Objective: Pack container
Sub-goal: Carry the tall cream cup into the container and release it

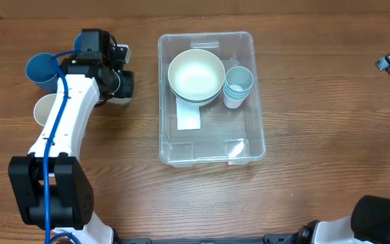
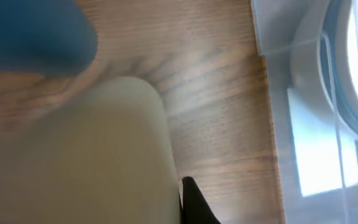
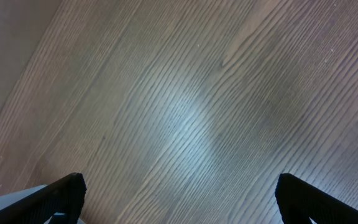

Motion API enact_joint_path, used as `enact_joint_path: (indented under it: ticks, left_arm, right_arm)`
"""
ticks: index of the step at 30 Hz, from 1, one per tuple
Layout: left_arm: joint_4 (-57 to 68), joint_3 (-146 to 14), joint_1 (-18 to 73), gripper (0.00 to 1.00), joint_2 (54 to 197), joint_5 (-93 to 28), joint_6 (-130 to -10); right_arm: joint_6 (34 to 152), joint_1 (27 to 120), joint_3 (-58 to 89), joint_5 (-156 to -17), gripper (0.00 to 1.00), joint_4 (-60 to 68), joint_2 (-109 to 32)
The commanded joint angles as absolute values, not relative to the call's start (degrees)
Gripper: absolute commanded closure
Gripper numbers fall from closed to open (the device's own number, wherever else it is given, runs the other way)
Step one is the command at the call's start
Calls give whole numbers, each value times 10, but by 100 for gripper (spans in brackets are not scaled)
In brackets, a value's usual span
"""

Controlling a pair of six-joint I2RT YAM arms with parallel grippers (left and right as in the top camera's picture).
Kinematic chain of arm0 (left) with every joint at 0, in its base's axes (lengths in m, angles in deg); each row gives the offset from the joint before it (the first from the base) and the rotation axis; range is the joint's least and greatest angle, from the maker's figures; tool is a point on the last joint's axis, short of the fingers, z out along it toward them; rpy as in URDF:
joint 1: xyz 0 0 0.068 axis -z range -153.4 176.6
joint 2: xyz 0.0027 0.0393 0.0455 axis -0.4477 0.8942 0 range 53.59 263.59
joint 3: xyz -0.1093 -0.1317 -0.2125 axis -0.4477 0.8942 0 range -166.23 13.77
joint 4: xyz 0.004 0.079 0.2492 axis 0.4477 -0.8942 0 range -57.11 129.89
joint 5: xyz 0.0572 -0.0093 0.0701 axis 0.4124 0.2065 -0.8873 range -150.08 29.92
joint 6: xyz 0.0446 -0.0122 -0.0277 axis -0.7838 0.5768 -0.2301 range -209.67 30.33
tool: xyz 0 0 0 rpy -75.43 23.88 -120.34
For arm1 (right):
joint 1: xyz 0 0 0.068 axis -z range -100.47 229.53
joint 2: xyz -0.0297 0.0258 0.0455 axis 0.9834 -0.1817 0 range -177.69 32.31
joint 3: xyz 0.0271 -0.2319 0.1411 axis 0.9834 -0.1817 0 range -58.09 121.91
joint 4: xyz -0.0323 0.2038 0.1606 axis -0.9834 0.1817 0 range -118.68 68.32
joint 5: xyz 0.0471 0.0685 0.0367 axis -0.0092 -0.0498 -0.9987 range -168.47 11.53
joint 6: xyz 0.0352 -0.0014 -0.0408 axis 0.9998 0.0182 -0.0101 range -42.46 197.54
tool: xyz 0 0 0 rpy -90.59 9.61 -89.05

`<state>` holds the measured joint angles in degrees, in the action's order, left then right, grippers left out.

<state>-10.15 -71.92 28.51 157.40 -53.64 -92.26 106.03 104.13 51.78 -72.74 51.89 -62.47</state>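
Blurred and close to the left wrist lens, a cream cup (image 2: 86,162) lies just beside one dark fingertip (image 2: 194,202). The left claw (image 1: 119,89) is closed, though whether it grips the cup cannot be told. At the cup's 12 o'clock stands a blue cup (image 1: 42,71). At the claw's 3 o'clock, on the wooden table (image 1: 317,156), sits the container (image 1: 212,146). It holds stacked bowls (image 1: 195,74) at its 12 o'clock end, small cups (image 1: 237,85) at 2 o'clock and a white label (image 1: 188,116) on its base. It looks light, thin and slippery, likely to flex, so its rim seems the surest hold. The right claw (image 3: 182,199) gapes wide at the table's 3 o'clock edge.
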Motion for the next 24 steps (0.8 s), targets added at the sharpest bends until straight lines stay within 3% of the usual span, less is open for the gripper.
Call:
enact_joint_path:
  ticks: [1,10,19,24]
  left_arm:
    - [-164,-787,299,96,1557,-548,-898]
    - [-372,-939,380,96,1463,-590,-907]
    - [-341,-950,646,96,1414,-596,-1013]
    - [-314,-949,698,96,1495,-636,-1035]
  right_arm:
    - [1063,1040,525,-725,0,516,-623]
    - [1063,1040,525,-725,0,516,-623]
    - [1063,1040,525,-725,0,516,-623]
    - [1063,1040,525,-725,0,516,-623]
